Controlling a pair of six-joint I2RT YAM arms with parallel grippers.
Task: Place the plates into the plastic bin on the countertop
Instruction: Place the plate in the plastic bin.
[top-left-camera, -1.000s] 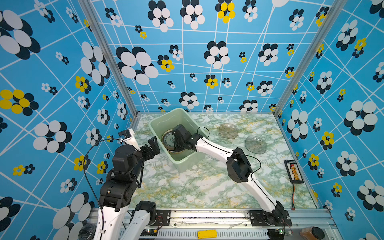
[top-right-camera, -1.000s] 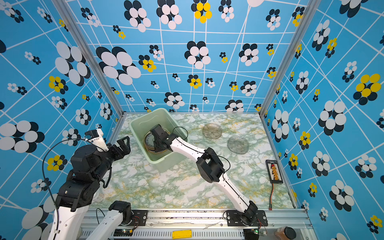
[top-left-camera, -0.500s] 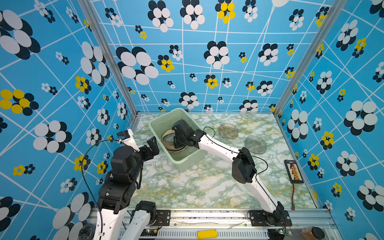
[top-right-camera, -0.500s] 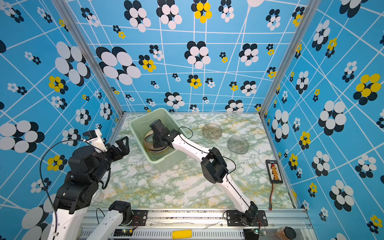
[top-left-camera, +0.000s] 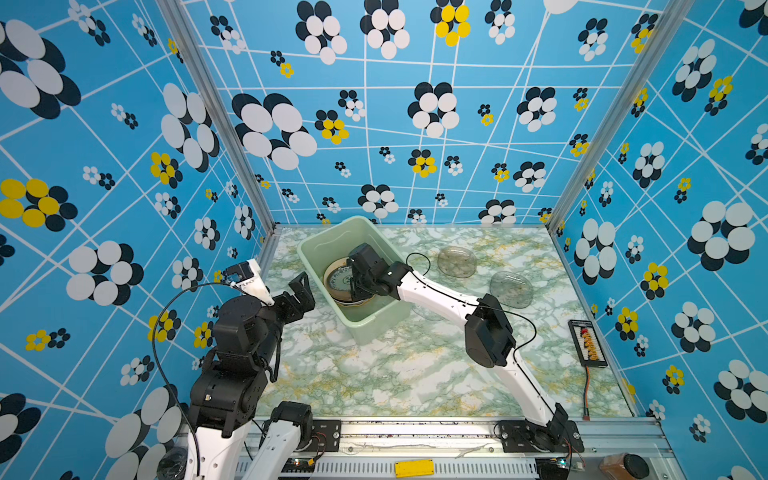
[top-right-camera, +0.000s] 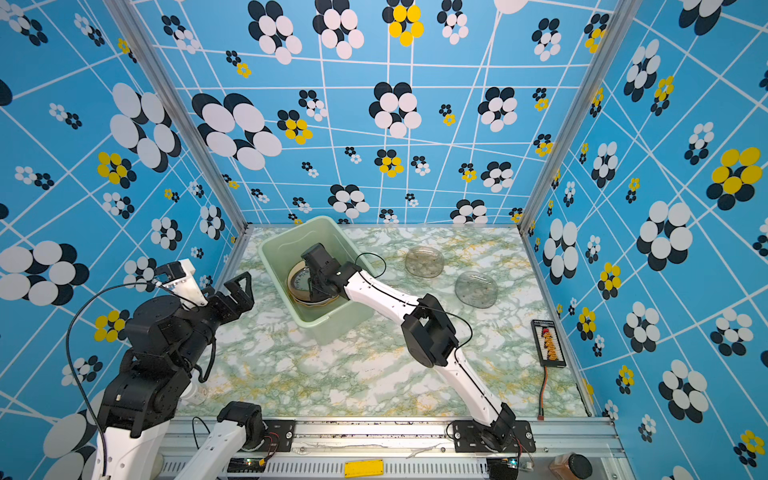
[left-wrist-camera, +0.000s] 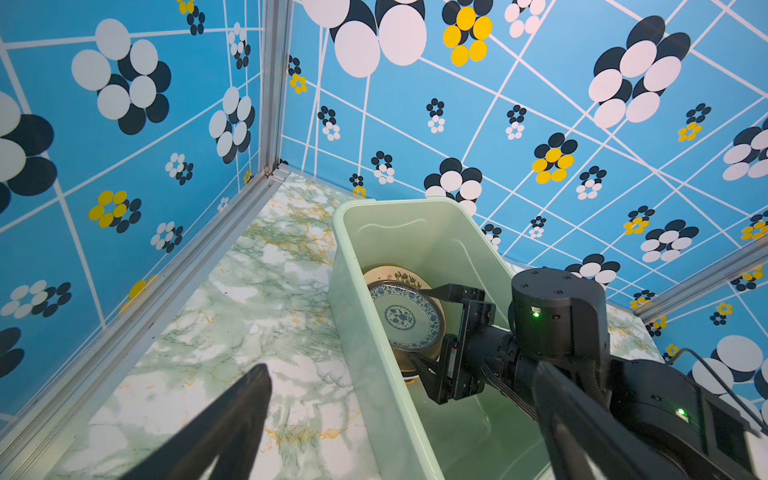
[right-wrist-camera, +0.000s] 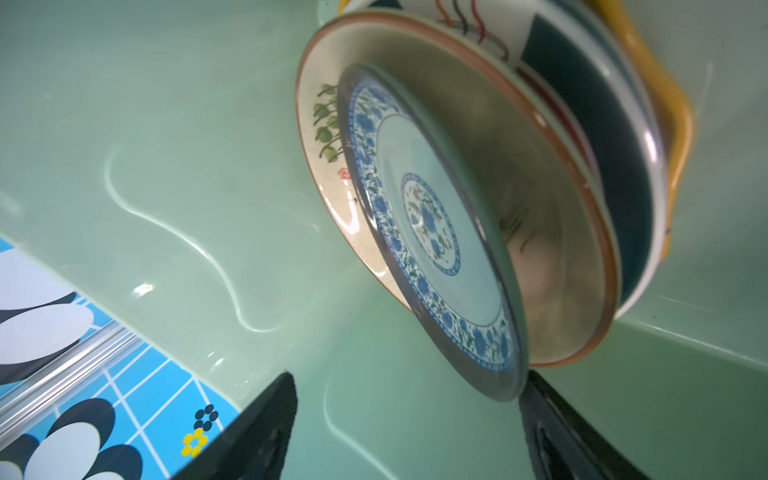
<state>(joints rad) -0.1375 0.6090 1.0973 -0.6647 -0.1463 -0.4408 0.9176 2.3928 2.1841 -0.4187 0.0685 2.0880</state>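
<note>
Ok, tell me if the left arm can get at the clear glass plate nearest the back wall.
Probably not: the plastic bin and the right arm reaching into it both lie between the open left gripper and that clear glass plate.

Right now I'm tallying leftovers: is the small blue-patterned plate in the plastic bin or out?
In: the blue-patterned plate rests on the stacked plates inside the plastic bin.
</note>
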